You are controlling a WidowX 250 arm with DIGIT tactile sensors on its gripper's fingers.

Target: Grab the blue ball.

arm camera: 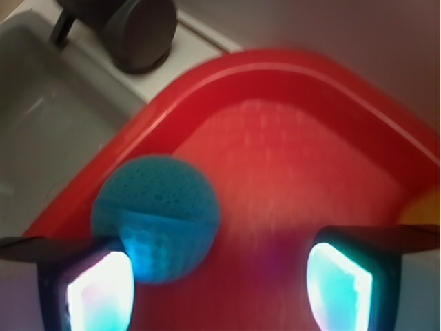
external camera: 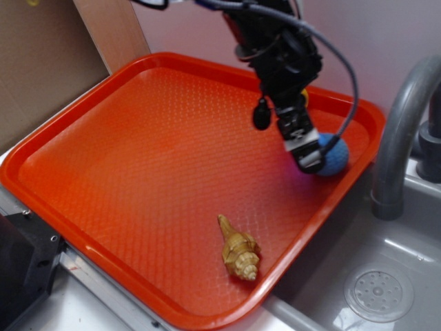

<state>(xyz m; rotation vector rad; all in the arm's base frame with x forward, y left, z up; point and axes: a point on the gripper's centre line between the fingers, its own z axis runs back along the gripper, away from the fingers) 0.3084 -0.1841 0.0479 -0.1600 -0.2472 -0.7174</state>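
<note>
The blue ball (arm camera: 157, 215) sits on the orange tray (external camera: 138, 138) close against the raised rim at the sink-side edge, near the far corner. From my wrist view it lies off to one side, right against one of my fingers (arm camera: 89, 289), not centred between them. My gripper (arm camera: 219, 286) is open, jaws spread wide with bare tray showing in the gap. To do this well, I judge I should shift sideways toward the ball until it sits midway between the fingers, then come down so the pads meet it at its widest part. It is round and will likely roll if nudged from one side, and the rim may crowd one finger. The shell (external camera: 240, 252) lies well apart, near the front edge.
</note>
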